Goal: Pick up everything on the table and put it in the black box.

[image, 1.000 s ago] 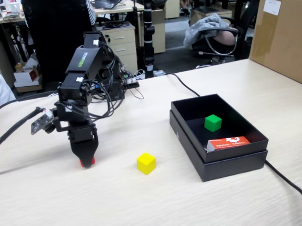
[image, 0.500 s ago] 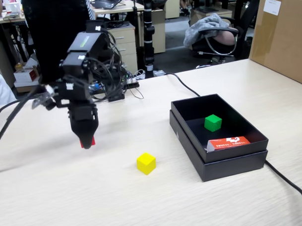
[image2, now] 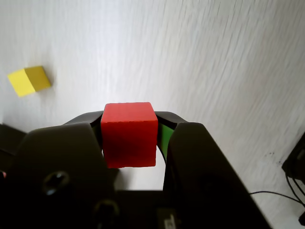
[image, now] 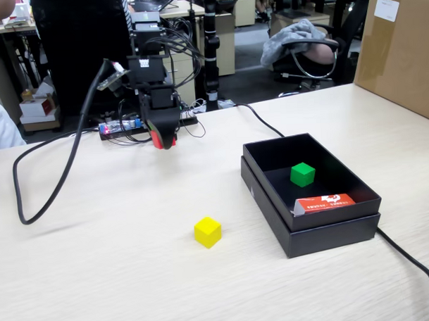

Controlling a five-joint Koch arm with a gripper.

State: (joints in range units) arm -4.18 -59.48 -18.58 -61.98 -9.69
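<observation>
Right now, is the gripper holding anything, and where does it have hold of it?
Yes. The gripper is shut on the red cube, pinching it by two opposite side faces, clear above the table.

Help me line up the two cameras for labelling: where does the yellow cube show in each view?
Fixed view: the yellow cube sits on the table, lower centre, left of the black box.
Wrist view: the yellow cube is at the upper left edge.
Shared landmark: the red cube held in the gripper.

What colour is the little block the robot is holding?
Red. The cube sits clamped in the gripper, best seen in the wrist view.
</observation>
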